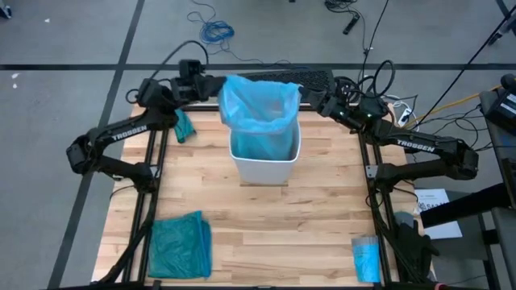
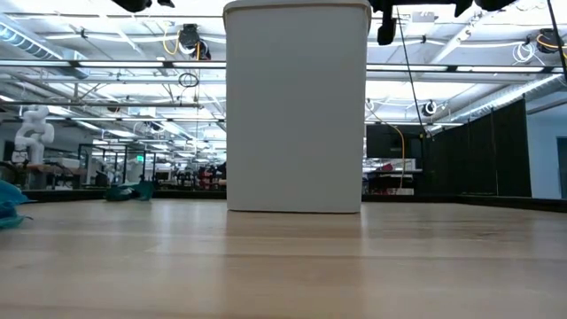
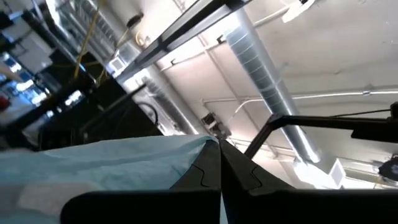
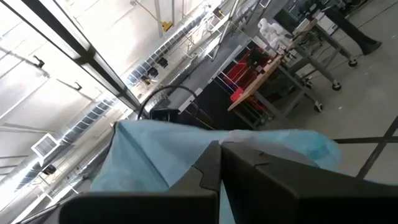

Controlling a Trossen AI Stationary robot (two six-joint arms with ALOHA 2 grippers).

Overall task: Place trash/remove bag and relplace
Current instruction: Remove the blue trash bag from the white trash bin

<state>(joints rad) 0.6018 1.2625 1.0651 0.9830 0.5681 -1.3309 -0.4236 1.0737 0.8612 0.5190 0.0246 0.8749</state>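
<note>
The white bin (image 1: 266, 165) stands upright on the wooden table; it also shows in the low view (image 2: 297, 106). The pale blue see-through bag (image 1: 258, 109) sits in the bin, and its open top is drawn up and toward the far edge. My left gripper (image 1: 219, 87) is shut on the bag's top at the far left. My right gripper (image 1: 305, 95) is shut on it at the far right. The trash is out of view. My left gripper pinches the bag's top edge (image 3: 186, 152) between its two shut fingers, coming from the table's left. The film spreads away from the fingertips, and the bag's lower part stays in the bin. My right gripper pinches the bag's top edge (image 4: 186, 146) between its two shut fingers, coming from the table's right. The film spreads out beyond the fingertips, with the lower part in the bin.
A darker teal-green bag (image 1: 179, 246) lies at the near left corner. A small teal piece (image 1: 184, 125) lies by the left arm. A small folded blue packet (image 1: 367, 258) lies at the near right. Cables and a keyboard (image 1: 290, 78) lie beyond the far edge.
</note>
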